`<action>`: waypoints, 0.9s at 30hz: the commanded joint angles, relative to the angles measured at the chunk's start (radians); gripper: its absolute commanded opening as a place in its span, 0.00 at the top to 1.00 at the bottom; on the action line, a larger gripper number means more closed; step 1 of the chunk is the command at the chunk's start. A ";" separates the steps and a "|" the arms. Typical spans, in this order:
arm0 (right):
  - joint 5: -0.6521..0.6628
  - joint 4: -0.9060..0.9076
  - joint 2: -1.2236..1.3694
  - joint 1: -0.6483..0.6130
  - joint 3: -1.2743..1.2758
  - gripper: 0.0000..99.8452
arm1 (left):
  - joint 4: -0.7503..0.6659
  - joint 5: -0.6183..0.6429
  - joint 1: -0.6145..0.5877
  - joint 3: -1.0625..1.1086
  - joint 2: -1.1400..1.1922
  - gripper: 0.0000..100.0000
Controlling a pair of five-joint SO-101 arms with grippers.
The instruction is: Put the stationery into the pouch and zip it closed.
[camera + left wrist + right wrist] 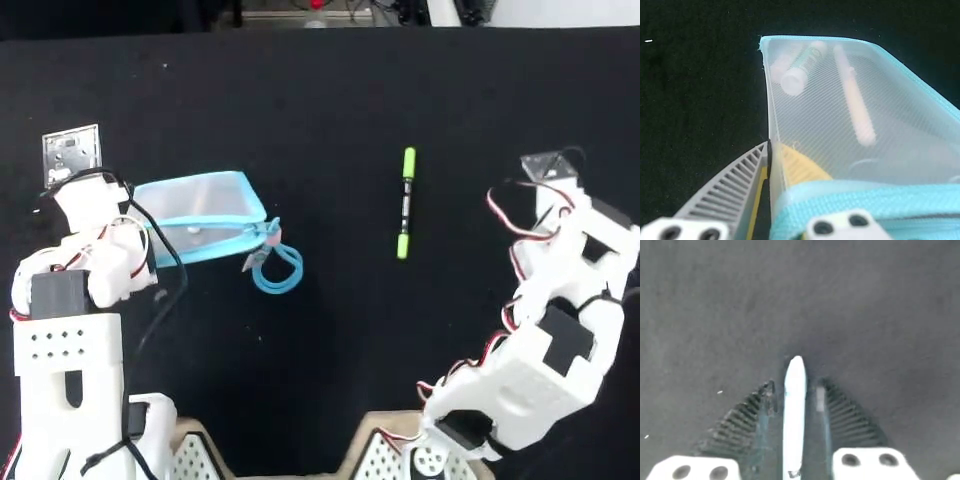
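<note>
Robotics lab or workshop bench, indicated by a table draped in black cloth (330,90), a white printed left arm (70,300) mounted at 8 o'clock, a matching right arm (550,350) at 4 o'clock, servo wires (500,212) left exposed, cable clutter (400,10) glimpsed past the table edge at 12 o'clock

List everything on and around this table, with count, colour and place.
table: one, black, under everything
pouch: one, see-through with blue trim, left side of the table
cord loop: one, blue, at the pouch's zip end
pen: one, green, lying right of centre
pale sticks: at least two, whitish, inside the pouch
white stick: one, white, between the right gripper's jaws
left gripper: one, grey, shut on the pouch's edge
right gripper: one, dark grey, partly open around the white stick
</note>
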 commanded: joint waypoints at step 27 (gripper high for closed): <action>0.086 -0.066 0.054 0.077 0.027 0.99 | -0.006 -0.003 -0.004 0.025 0.034 0.97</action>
